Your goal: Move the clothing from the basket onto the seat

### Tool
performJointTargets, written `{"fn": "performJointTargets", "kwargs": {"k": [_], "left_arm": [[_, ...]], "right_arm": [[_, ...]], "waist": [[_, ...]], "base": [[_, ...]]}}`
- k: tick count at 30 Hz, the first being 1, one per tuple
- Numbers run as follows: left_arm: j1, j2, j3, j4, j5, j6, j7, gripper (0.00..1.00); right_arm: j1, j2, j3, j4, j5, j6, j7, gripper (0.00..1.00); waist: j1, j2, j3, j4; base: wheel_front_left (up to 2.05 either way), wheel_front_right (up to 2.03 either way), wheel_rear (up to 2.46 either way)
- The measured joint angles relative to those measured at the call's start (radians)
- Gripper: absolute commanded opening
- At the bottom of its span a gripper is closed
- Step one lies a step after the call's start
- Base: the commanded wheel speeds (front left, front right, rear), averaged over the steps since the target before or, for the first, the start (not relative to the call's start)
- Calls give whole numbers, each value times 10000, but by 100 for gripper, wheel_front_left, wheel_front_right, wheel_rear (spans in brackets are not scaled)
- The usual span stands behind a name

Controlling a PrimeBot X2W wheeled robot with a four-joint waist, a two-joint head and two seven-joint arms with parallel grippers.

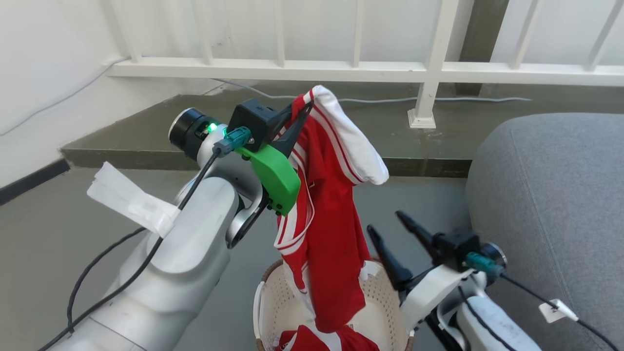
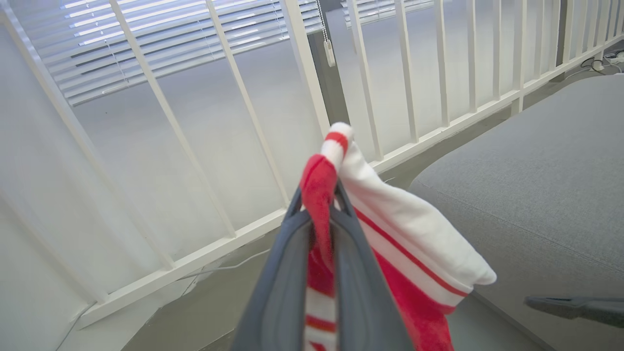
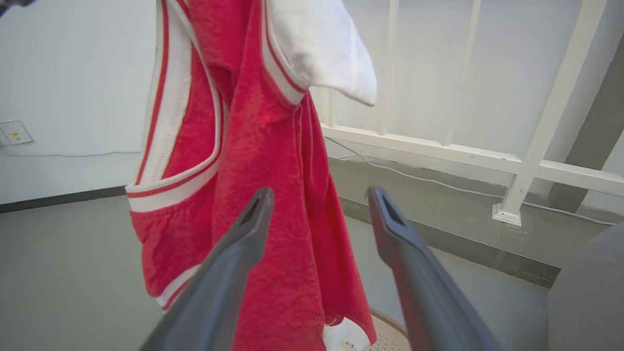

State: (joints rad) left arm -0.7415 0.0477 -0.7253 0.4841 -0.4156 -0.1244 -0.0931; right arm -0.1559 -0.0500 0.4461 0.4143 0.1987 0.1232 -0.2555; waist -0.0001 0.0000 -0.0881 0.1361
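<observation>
Head view: left gripper (image 1: 304, 109) pinches hanging red-white garment (image 1: 326, 219); right gripper (image 1: 383, 220) spread

The clothing (image 1: 321, 234) is soft cloth, a matt red knit with a faintly fuzzy nap and matt white panels. The basket (image 1: 280, 302) is smooth cream perforated plastic with a brown woven-look rim. The seat (image 1: 551, 204) is grey woven upholstery, matt and finely grained. The right gripper (image 3: 319, 193) has fingers (image 3: 234, 263) of dark, smooth matt plastic. A green plastic cover (image 1: 275, 178) shows a light sheen. The railing (image 1: 273, 70) is painted white. The floor (image 1: 48, 234) is dull, smooth grey.
</observation>
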Motion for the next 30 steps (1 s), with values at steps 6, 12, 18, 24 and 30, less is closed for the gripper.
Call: {"fn": "performJointTargets", "kwargs": {"k": [6,12,18,24,30], "left_arm": [[-242,-19,-253,-560,2,0,2,0],[-271,-33,-541,-1058,-40,0,84,0],[-273,-36,-727,-1369,-125,0,150,0],[-272,-40,-844,-1574,-128,0,226,0],[-272,-40,-888,-1825,-128,0,307,0]], "right_arm": [[-205,-8,663,224,416,0,0,100],[-656,-54,1072,518,541,0,0,100],[-895,-67,1266,738,681,0,0,100],[-1107,-75,773,798,915,0,0,100],[-1174,-75,522,991,913,0,0,100]], "waist": [[0,0,-84,43],[0,0,-72,-29],[0,0,-36,-91],[0,0,7,-148],[0,0,40,-219]], "base": [[0,0,0],[0,0,0],[0,0,0],[0,0,0],[0,0,0]]}}
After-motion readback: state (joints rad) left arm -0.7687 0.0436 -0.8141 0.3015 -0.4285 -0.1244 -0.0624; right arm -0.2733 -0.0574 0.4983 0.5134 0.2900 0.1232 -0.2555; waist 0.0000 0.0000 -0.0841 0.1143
